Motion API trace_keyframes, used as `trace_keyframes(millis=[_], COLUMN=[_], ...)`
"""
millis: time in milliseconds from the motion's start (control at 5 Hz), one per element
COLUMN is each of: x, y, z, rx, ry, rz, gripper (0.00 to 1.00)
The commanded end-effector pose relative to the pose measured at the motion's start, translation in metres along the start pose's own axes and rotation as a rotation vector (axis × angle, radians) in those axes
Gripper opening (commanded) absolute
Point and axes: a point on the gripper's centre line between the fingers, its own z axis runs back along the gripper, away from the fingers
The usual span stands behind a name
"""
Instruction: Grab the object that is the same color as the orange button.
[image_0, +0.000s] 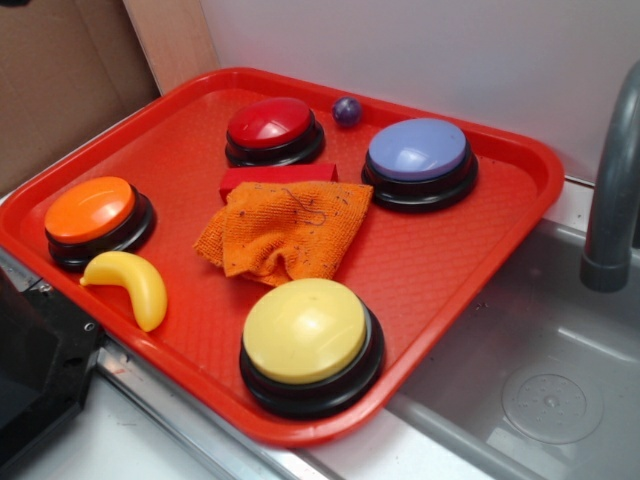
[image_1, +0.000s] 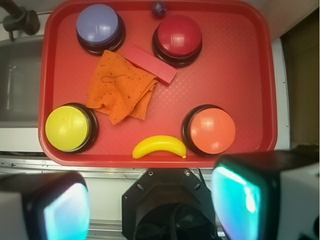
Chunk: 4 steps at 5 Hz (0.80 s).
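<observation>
The orange cloth (image_0: 285, 230) lies crumpled in the middle of the red tray (image_0: 470, 260), and also shows in the wrist view (image_1: 117, 90). The orange button (image_0: 92, 212) stands at the tray's left end; in the wrist view (image_1: 212, 130) it is at the lower right. My gripper (image_1: 150, 202) is open and empty, high above the tray's near edge. Its two fingers (image_1: 57, 210) frame the bottom of the wrist view, well apart from the cloth. In the exterior view only a black part of the robot (image_0: 35, 370) shows at the lower left.
Also on the tray are a yellow banana (image_0: 135, 285), a yellow button (image_0: 308, 340), a red button (image_0: 272, 128), a blue-purple button (image_0: 418, 158), a red block (image_0: 278, 176) touching the cloth, and a small purple ball (image_0: 347, 110). A grey sink (image_0: 540, 380) and tap (image_0: 610, 200) lie to the right.
</observation>
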Motion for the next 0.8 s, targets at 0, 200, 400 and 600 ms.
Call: trace_keyframes(millis=[0,200,400,600], x=[0.000,0.021,0.046,0.067], y=[0.000,-0.007,-0.013,-0.025], z=[0.000,-0.026,-0.065,-0.110], rx=[0.000,0.007,0.054,0.066], ry=[0.000,-0.001,0.025,0.037], rz=[0.000,-0.071,-0.037,0.066], gripper=[1.00,1.00,1.00,1.00])
